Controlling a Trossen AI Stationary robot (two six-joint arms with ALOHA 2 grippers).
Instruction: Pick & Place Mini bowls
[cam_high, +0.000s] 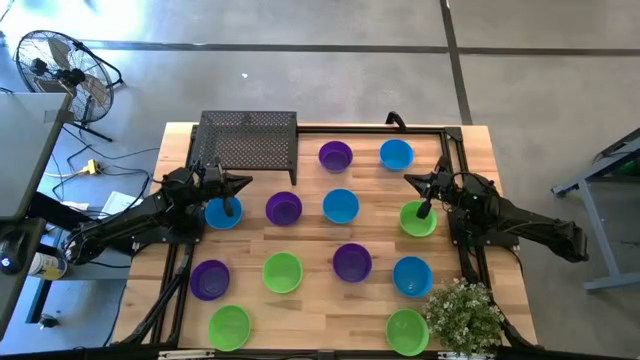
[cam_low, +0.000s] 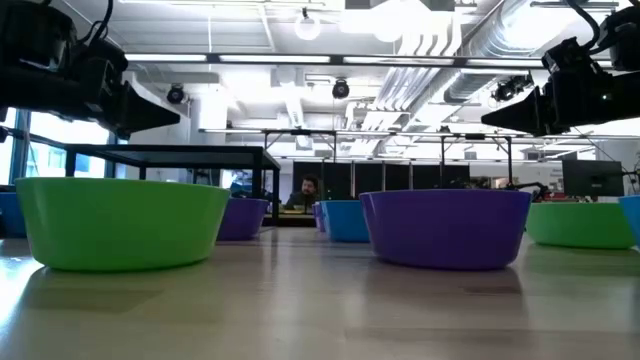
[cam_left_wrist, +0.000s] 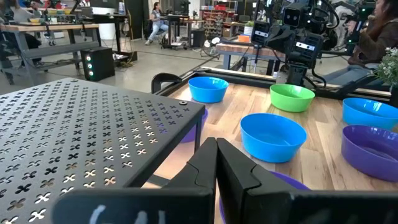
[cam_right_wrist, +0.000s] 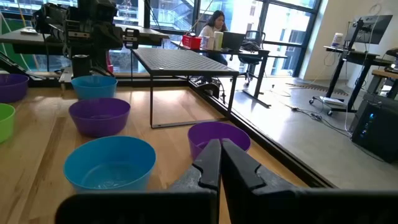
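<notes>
A dozen mini bowls in blue, purple and lime green sit upright on their bases across the wooden table (cam_high: 310, 240). My left gripper (cam_high: 240, 184) hovers shut above the table's left side, just over the far rim of a blue bowl (cam_high: 222, 212), pointing right toward a purple bowl (cam_high: 284, 208). My right gripper (cam_high: 412, 180) hovers shut on the right side, above the far edge of a green bowl (cam_high: 418, 218), pointing left. In the wrist views the left gripper (cam_left_wrist: 216, 163) and right gripper (cam_right_wrist: 220, 163) show fingertips closed together. The low view shows both arms raised above the bowls.
A black mesh rack (cam_high: 248, 140) stands at the far left of the table, close to my left gripper. A potted plant (cam_high: 465, 315) sits at the near right corner. A black frame (cam_high: 455, 150) borders the table. A fan (cam_high: 60, 70) stands on the floor beyond the left side.
</notes>
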